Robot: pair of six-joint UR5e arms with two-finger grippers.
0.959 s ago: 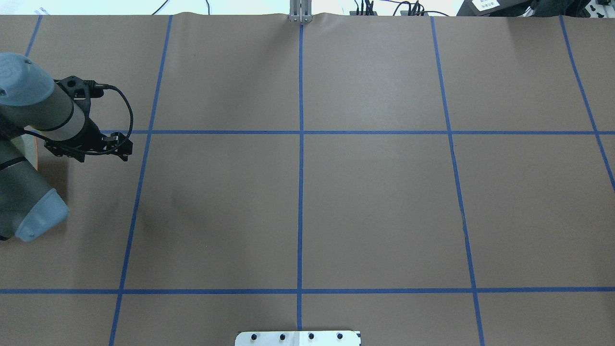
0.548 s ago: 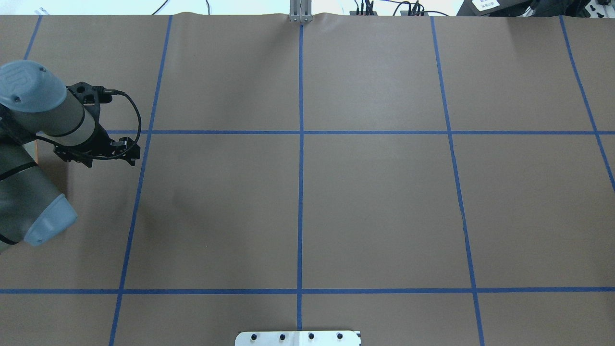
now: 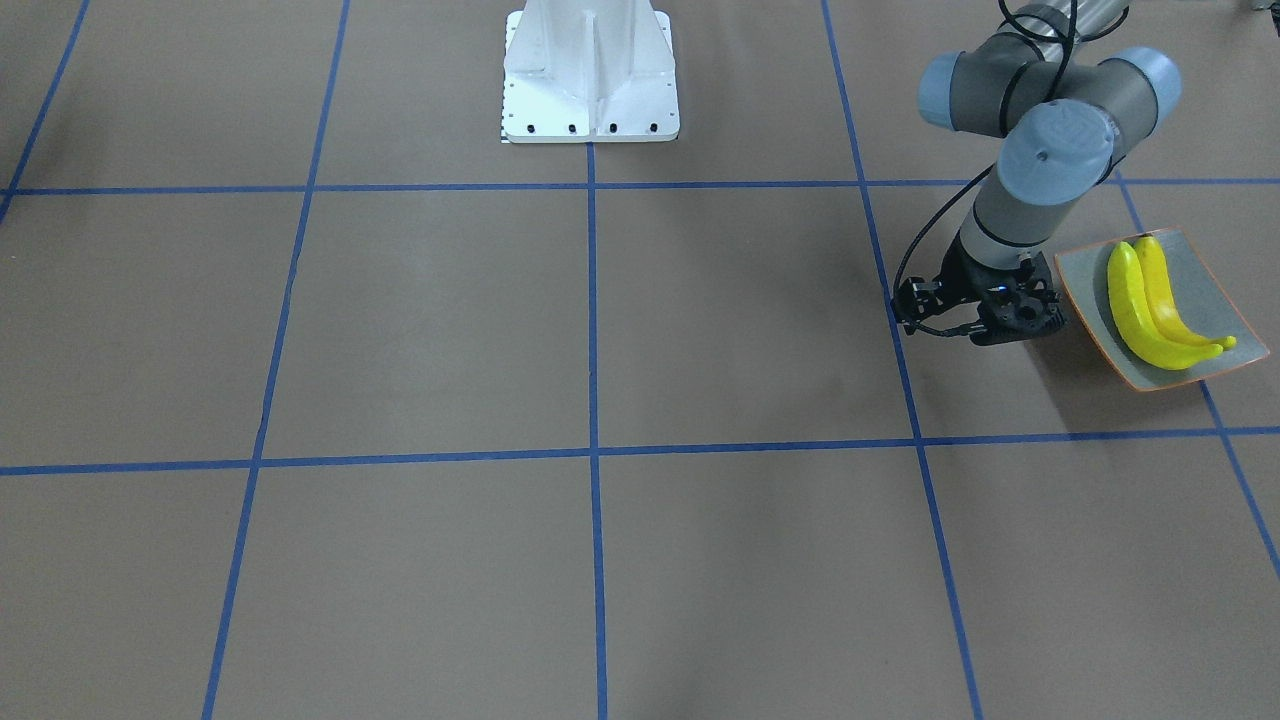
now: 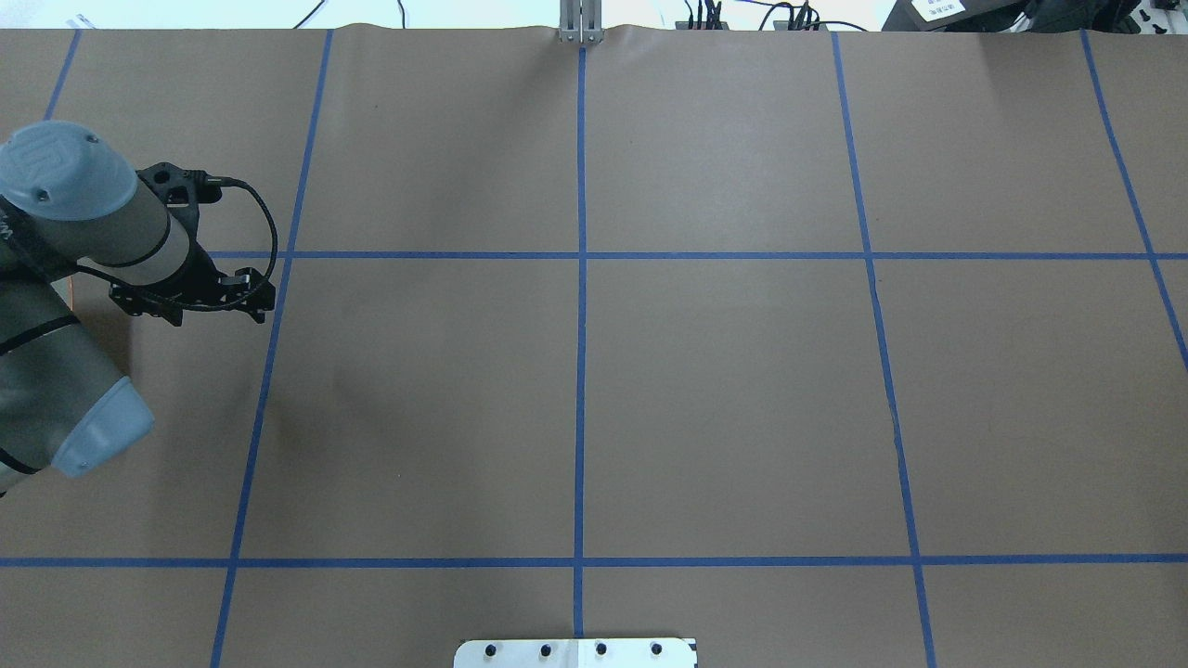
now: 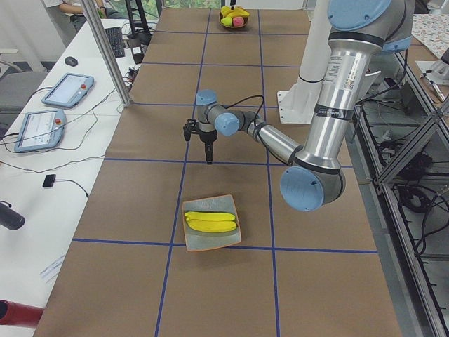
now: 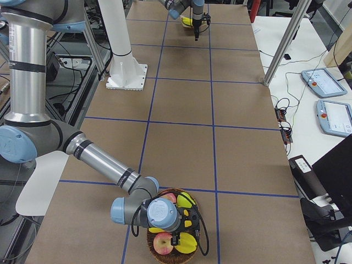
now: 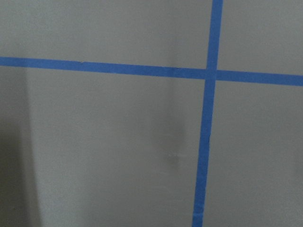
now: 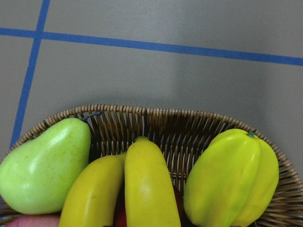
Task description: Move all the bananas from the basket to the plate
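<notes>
Counter [image 3: 450,330]: brown w/ blue grid. L arm [image 3: 1010,215] enters at upper right of front view. L end effector [image 5: 208,158] points down near plate, not touching it; it's open. R arm [image 6: 99,162] runs to lower left of right-side view. R end effector [image 6: 181,228] hangs over basket [image 8: 180,125]; it's mostly open. Plate [image 3: 1210,295] sits at right edge, front view. Two bananas [image 3: 1140,310] lie side by side in plate. Two more bananas sit in basket, btwn pear [image 8: 42,165] and ribbed yellow fruit [image 8: 232,175].
</notes>
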